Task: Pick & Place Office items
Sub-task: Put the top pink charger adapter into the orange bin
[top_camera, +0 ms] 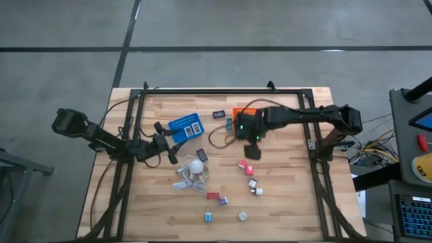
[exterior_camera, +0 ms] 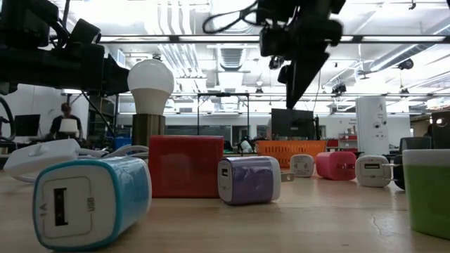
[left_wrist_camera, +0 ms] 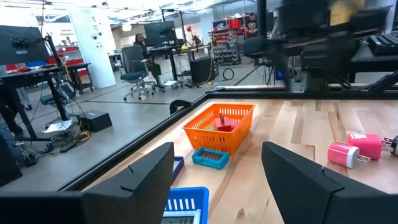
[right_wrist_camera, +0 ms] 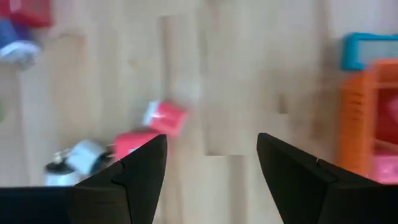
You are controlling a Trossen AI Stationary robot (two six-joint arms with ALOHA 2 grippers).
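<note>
— Where are your office items?
— Small pink plastic charger (top_camera: 242,164) lies on the bare wood, near the orange mesh basket (top_camera: 241,113); white cubes (top_camera: 254,186) sit just beyond it.
— And your grippers?
— Your right gripper (top_camera: 252,152) hangs above the charger, fingers spread, empty. Left gripper (top_camera: 172,154) waits beside the blue mesh basket (top_camera: 185,126), also spread.

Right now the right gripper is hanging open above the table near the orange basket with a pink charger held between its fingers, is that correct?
Not quite: the right gripper holds nothing. The right wrist view shows bare table between its open fingers, and the pink charger lies on the wood beyond them. The orange basket is indeed nearby.
</note>
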